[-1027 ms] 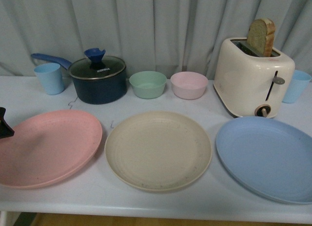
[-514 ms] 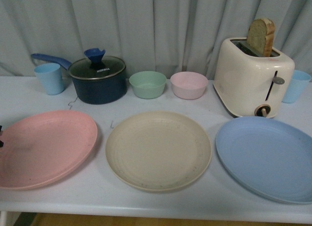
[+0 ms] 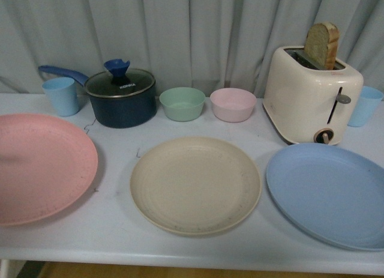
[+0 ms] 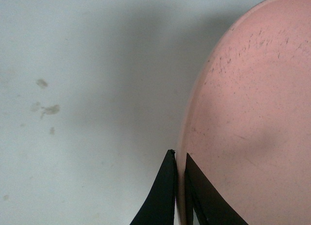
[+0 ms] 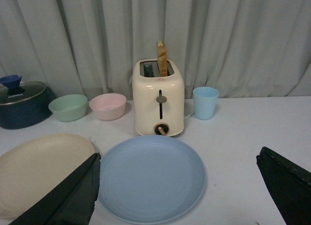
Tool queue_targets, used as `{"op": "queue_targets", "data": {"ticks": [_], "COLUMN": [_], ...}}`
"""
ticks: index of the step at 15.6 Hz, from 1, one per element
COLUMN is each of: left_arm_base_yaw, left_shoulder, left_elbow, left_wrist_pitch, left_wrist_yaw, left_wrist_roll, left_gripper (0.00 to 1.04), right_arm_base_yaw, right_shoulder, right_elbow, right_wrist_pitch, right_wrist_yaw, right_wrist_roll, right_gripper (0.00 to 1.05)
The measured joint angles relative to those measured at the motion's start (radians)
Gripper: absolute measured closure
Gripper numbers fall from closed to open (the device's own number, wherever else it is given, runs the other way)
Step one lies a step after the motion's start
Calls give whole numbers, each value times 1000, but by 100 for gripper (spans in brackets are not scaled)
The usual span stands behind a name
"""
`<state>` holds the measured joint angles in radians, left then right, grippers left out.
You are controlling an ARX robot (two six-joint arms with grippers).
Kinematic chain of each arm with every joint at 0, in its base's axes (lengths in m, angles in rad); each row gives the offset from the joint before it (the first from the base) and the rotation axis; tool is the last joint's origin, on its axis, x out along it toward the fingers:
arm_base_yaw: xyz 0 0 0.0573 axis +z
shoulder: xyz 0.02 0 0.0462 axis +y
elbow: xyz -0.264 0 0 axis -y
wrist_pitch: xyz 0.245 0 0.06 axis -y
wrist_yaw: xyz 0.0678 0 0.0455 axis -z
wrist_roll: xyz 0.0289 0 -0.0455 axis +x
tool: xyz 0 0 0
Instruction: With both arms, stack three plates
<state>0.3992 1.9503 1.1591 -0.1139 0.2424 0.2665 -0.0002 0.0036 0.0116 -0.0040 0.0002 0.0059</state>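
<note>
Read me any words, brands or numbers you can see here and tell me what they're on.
Pot lid: short white brand print, too blurred to read.
Toaster: small red mark near the top of its front, too small to read.
No other text is visible.

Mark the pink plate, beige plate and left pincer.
pink plate (image 3: pixel 42 169): front view, middle of its face
beige plate (image 3: pixel 195 185): front view, middle of its face
left pincer (image 4: pixel 178 162): left wrist view, midway between fingertips

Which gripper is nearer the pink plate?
Left. The left gripper pinches the pink plate at its rim; the right gripper is open, apart from it, facing the blue plate.
</note>
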Motion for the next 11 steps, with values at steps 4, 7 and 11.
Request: {"op": "queue_targets", "data": {"ticks": [4, 7, 11], "left_arm_base_yaw": [-8, -240, -422], "left_shoulder": [-61, -351, -356], "left_elbow": [-24, -66, -69], "left_wrist_pitch": [-19, -52, -38], "left_wrist_yaw": [-16, -58, -86], "left_wrist_roll": [-9, -138, -251], "left_gripper": [102, 102, 102], "right_arm_base_yaw": [0, 0, 0], "right_shoulder": [0, 0, 0], "right_elbow": [0, 0, 0], "right_wrist_pitch": [1, 0, 0], "right_wrist_yaw": [0, 0, 0], "right_wrist_roll": [0, 0, 0], "right_gripper": [6, 6, 6]}}
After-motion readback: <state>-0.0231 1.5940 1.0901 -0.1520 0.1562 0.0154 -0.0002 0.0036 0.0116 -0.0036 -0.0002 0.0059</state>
